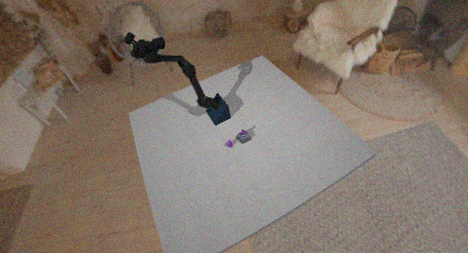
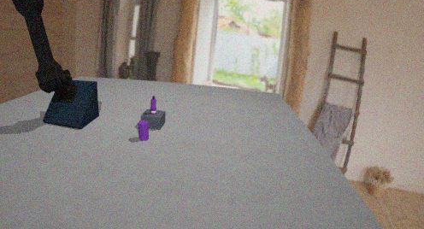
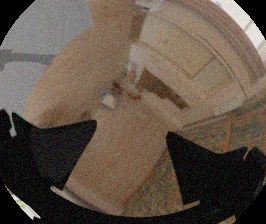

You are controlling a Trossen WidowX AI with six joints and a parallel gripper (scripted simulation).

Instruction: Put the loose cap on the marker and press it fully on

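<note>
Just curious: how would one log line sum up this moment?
pincer: open, empty | cap: on table, beside block | marker: upright, uncapped

floor: wood (image 1: 94, 206) | rug (image 1: 377, 201) | armchair (image 1: 349, 22) | window (image 2: 250, 37) daylit | ladder (image 2: 344, 96) on wall
</note>
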